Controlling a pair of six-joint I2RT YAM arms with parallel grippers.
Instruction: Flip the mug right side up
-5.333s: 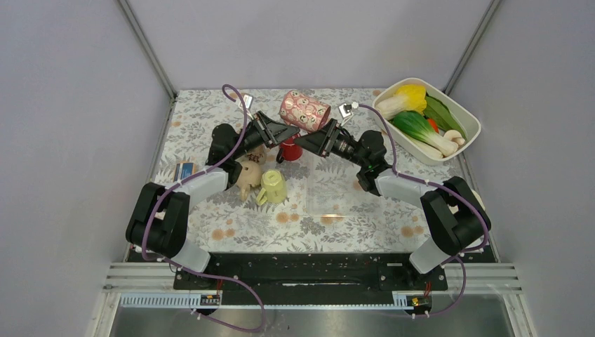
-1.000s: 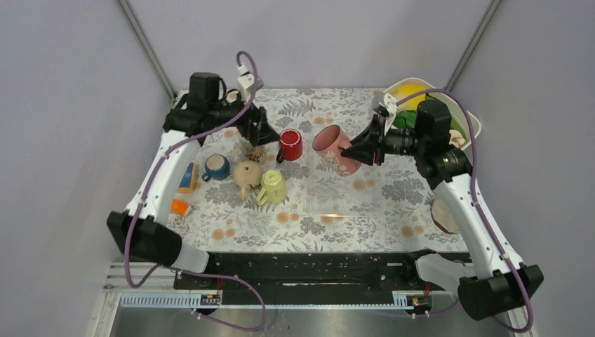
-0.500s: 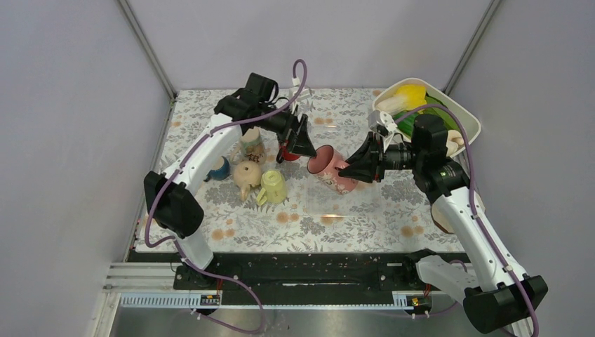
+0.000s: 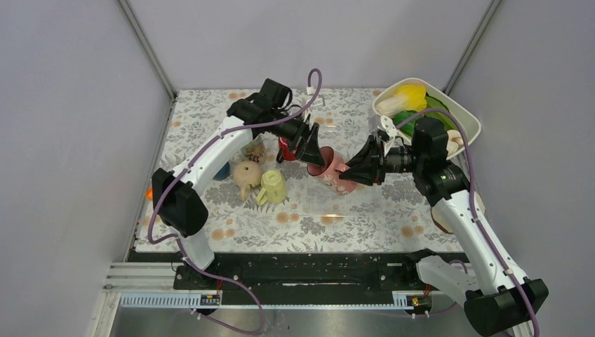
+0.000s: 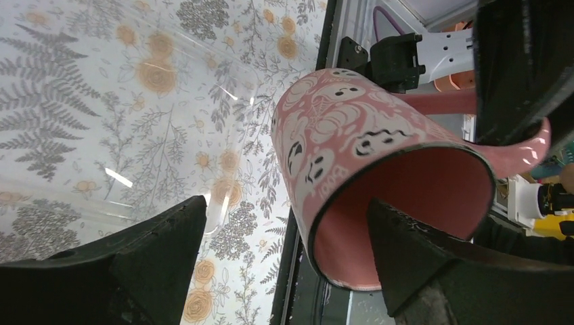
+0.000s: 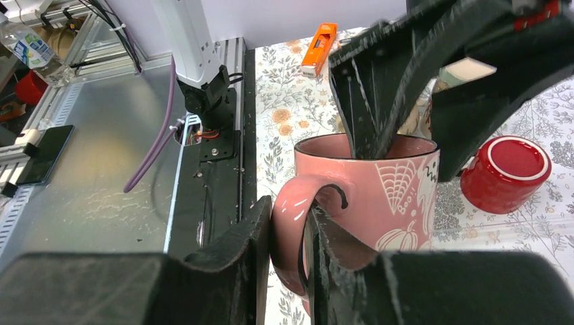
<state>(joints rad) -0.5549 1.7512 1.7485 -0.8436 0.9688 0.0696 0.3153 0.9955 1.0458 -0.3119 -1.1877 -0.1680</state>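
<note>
Mid-handover: mug [image 4: 328,168] tilted in air over desk [image 4: 365,210] centre. Right end effector [image 6: 288,220] pinches its handle [image 6: 285,196]. Left end effector [image 5: 284,203] wide open, straddling rim, holding nothing. Next, prob.: left clamps wall before right lets go.

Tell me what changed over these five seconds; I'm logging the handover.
The pink mug came up and nearer, turning from sideways to mouth tilted up, with the right gripper clamped on its handle. The left gripper pulled away left, then returned; it's now open astride the rim. Red cup, yellow cup and vegetable tub stayed put.
</note>
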